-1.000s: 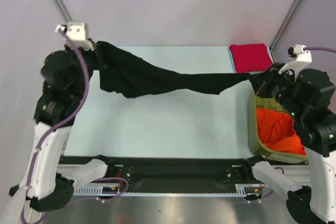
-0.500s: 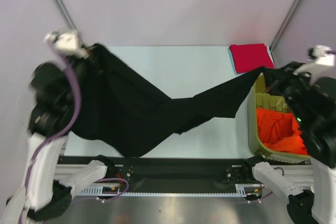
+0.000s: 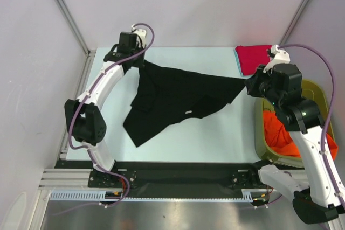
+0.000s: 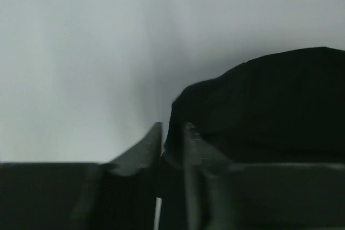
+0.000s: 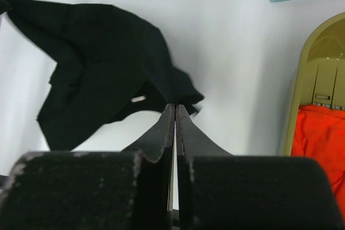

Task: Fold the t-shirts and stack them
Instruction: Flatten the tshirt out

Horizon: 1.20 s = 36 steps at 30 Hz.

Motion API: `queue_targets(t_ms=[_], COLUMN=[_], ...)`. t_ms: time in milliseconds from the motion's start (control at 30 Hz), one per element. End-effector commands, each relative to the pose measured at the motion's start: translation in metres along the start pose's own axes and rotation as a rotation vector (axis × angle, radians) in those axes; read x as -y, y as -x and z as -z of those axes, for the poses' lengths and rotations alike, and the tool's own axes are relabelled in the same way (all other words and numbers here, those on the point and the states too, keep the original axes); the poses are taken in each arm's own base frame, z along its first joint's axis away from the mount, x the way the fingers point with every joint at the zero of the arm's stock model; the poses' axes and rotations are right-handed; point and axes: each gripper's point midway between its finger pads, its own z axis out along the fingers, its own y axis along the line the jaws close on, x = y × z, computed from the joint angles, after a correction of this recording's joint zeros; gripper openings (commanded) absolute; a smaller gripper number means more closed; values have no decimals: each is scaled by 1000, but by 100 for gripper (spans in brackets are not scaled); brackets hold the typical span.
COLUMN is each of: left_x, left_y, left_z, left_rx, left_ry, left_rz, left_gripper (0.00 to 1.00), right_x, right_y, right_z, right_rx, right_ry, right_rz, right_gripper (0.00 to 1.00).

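**tee_folder:** ok, where's the black t-shirt (image 3: 172, 98) at right now?

**yam_watcher:** It's spread out crumpled on the pale worktop (image 3: 215, 138), more toward the far side. One end is bunched up at the far left and a thin corner is pulled out to the right. The lower left part fans out flat toward the near edge.

**tee_folder:** and the hands?

**yam_watcher:** The right hand (image 5: 175, 109) has its fingers pressed tight together, pinching that stretched right corner, just beside the bin (image 3: 318, 92). The left hand (image 4: 171, 133) is at the far-left bunch. From its wrist cam there's a narrow slit between the fingers and dark cloth right at the tips. Honestly can't tell if it's gripping the cloth or just sitting against it.

**tee_folder:** other shirts?

**yam_watcher:** The red t-shirt (image 3: 254, 57) is folded flat in the far right corner of the worktop, with a blue edge peeking out underneath. The orange t-shirt (image 3: 277, 133) is heaped inside the olive bin on the right, partly hidden by the right arm.
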Motion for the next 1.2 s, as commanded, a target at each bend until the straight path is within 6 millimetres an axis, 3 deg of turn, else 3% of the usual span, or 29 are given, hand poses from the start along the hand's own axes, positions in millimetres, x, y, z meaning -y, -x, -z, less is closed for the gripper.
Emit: queue_targets(t_ms=[0,67,100,200,233,267,300,333,400,467,500,533,600,633,833,900,1033,1167], left_x=[-8,-14,-21,-22,-18,-10,0,21,53,68,72,76,84,89,97,103,94,97], left_y=[64,57,49,28,21,1,-10,-26,-96,-137,-154,-185,-208,-232,-294,-298,-304,-307], left_z=[32,43,51,86,100,114,124,131,140,148,157,158,165,165,162,158,147,136], left_rx=[131,116,97,83,84,72,66,43,-95,-180,-210,-273,-317,-377,-501,-515,-510,-508], left_ry=[20,61,108,125,115,88,64,37,35,35,46,61,43,36,90,84,156,148], left_rz=[48,91,128,223,254,275,299,276,238,256,316,316,418,433,556,594,595,620], left_gripper=[36,47,65,87,87,85,79,76,74,74,70,67,53,51,59,58,55,47], right_x=[-1,-1,-2,-4,-5,-5,-5,-5,-7,-10,-11,-11,-17,-20,-21,-22,-23,-22], right_y=[11,2,0,-8,-10,-11,-13,-15,-15,-15,-14,-13,-14,-17,-29,-29,-27,-28], right_z=[12,7,7,2,1,0,-2,-4,-6,-7,-7,-6,-5,-4,-4,-2,3,6], right_rx=[76,60,58,37,30,29,20,13,10,8,9,13,1,-8,-25,-23,-14,-16], right_ry=[23,29,33,52,59,62,63,67,84,95,98,100,130,146,167,174,182,178], right_rz=[-18,-24,-32,-31,-26,-21,-7,-2,11,14,10,0,-13,-18,-29,-35,-35,-30], right_gripper=[0,0,0,0,0,0,0,0,0,0,0,0,0,0,0,0,0,0])
